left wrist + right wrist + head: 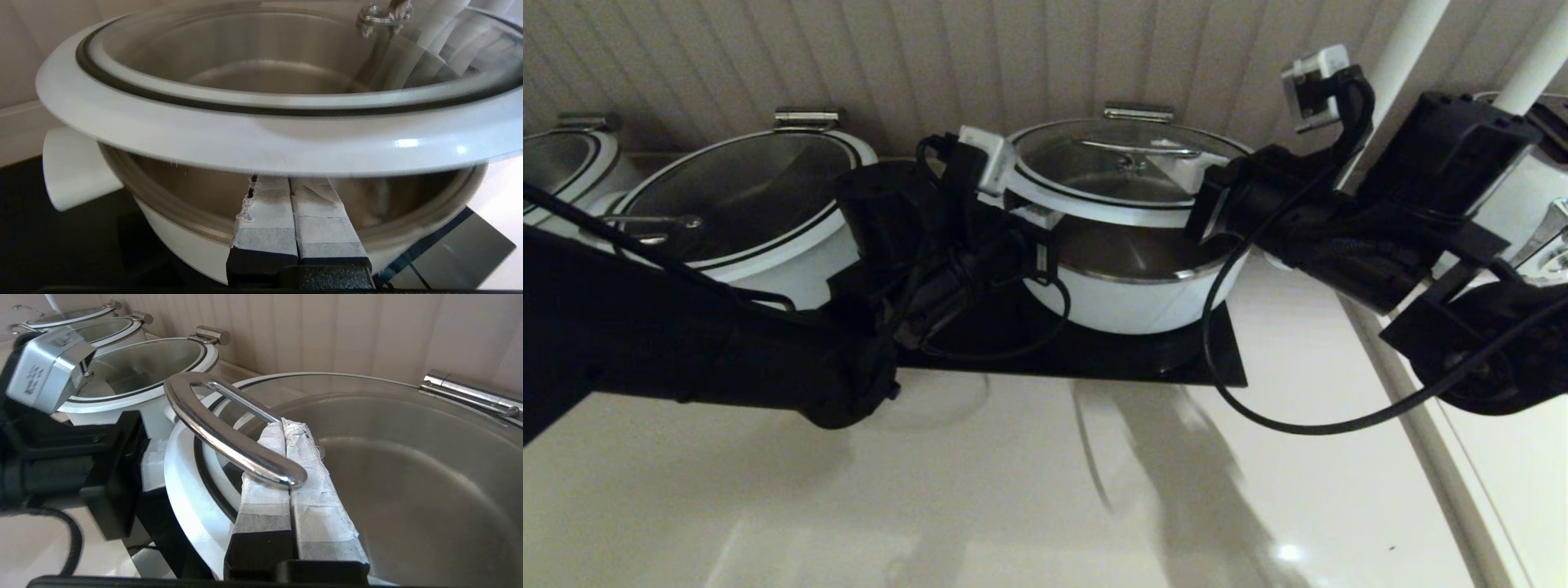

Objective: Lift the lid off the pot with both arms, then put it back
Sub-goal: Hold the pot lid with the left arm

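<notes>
The lid (pixel 1094 206) is raised at its front and held at the back by its steel hinge (pixel 1138 112), leaving a gap over the white pot (pixel 1143 304). My left gripper (pixel 1036 214) is at the lid's left edge. In the left wrist view it (pixel 290 181) is shut, its taped fingers (pixel 265 220) wedged under the white rim (pixel 261 139), above the pot's steel rim (pixel 171 206). My right gripper (pixel 1199 175) reaches in from the right. In the right wrist view it (pixel 288 426) is shut and lies under the steel bar handle (pixel 220 433).
A wider white pot with a glass lid (pixel 743 204) stands close on the left, another (pixel 560 159) beyond it. More cookware (pixel 1531 220) and two white posts (pixel 1401 57) stand at the right. The pot sits on a black mat (pixel 1111 359). A panelled wall is behind.
</notes>
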Robot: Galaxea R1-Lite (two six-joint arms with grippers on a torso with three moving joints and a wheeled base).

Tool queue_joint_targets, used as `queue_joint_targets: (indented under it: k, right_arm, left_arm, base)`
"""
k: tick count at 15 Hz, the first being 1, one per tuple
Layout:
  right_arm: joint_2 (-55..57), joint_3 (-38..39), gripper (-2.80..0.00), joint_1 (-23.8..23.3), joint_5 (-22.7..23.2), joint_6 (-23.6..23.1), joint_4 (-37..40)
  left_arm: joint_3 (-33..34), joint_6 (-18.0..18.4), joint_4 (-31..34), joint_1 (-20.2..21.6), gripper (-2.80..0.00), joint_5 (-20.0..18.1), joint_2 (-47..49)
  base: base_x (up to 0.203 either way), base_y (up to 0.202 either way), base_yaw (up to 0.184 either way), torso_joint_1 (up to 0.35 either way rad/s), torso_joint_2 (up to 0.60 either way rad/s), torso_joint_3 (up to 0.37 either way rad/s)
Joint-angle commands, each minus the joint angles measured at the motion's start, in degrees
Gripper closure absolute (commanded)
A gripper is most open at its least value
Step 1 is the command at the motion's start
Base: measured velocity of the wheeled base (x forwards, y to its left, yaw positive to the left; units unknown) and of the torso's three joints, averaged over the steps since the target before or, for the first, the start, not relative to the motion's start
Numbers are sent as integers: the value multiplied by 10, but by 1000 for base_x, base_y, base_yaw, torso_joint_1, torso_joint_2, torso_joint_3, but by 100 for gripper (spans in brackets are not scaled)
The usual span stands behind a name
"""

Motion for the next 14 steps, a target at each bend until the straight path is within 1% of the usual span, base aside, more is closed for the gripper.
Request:
queue_joint_targets:
  k: [1,5,11,14]
  right_arm:
    - [-11,12,0,0,2,0,-3]
    - [-37,52,0,0,2,0,-3]
    - [-65,80,0,0,2,1,-1]
    - [-90,115,0,-1,1,2,-1]
  left_arm:
    - [-8,0,-3,1,0,0,7]
    - [-9,0,-3,4,0,0,9]
    - [-9,0,-3,12,0,0,9]
    - [-9,0,-4,12,0,0,9]
  base:
    - [0,0,0,0,0,0]
    - [0,0,0,0,0,0]
    - [0,0,0,0,0,0]
    - [0,0,0,0,0,0]
